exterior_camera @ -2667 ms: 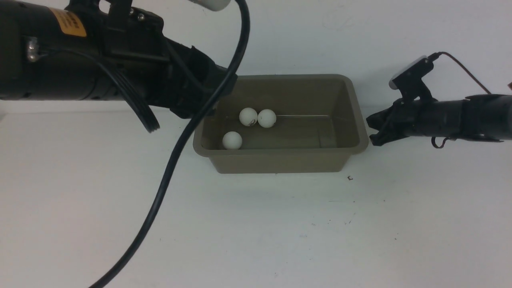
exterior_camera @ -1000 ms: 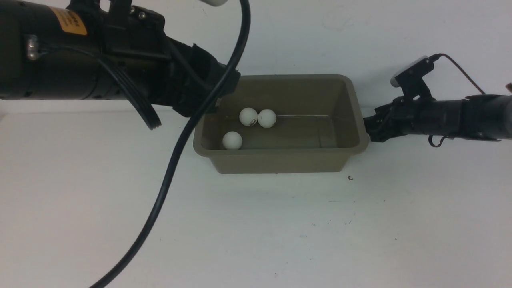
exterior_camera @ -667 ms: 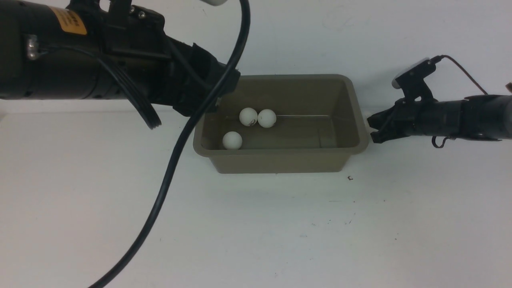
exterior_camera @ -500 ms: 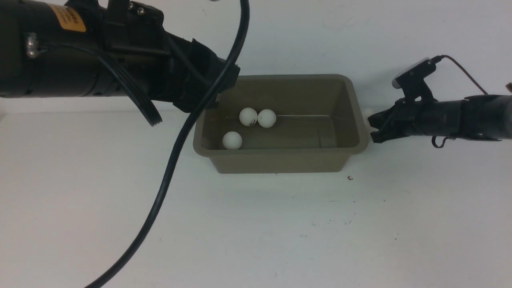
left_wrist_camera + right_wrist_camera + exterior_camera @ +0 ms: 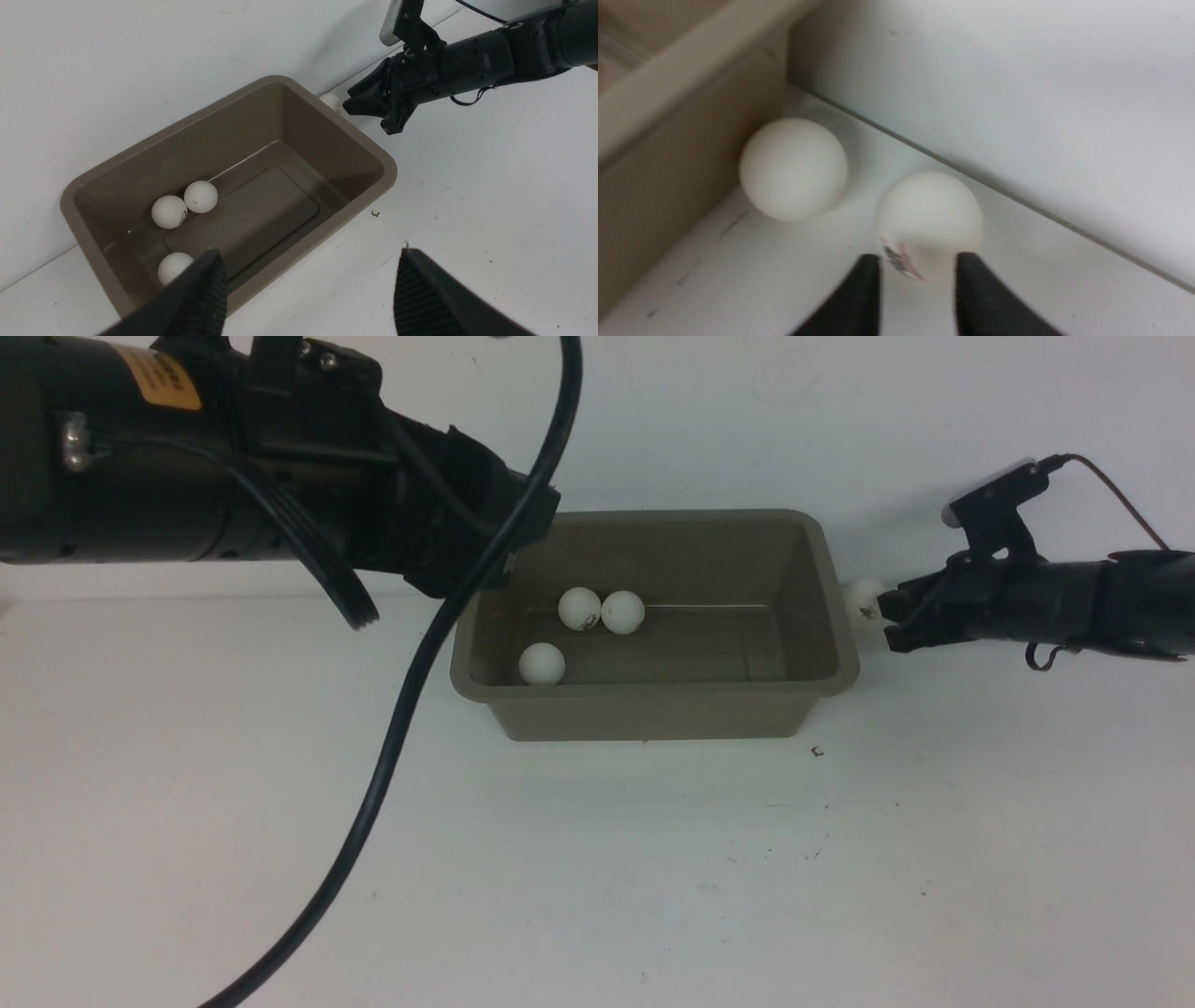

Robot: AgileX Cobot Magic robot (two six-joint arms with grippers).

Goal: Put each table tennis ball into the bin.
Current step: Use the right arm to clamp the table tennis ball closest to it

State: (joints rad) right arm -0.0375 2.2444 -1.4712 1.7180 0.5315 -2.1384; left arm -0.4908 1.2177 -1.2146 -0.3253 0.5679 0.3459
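Right wrist view, and here is the action: the right claw point(image 5: 919, 259) has its two dark tips set narrow, straddling the near side of the marked ball point(image 5: 930, 219). Pinching it or just brushing it? Cannot tell from here.

Just ahead of the claw and off to one side, a plain ball point(image 5: 793, 169) sits on the bench point(image 5: 597, 859), snug against the outer wall of the bin point(image 5: 653, 714). The back wall point(image 5: 1017, 93) rises close behind both, so it is a tight corner.

Beyond the bin from this claw, the left claw point(image 5: 309, 254) hovers wide and empty over the bin's far end, with three balls point(image 5: 580, 608) lying inside below it.

By the look of them, these balls are feather-light, hollow, smooth and round: stiff enough for a gentle squeeze, but quick to roll or squirt away. A pinch on the near cap would likely shoot the ball forward. My call is to push the tips further on until they flank the widest middle, then close softly.
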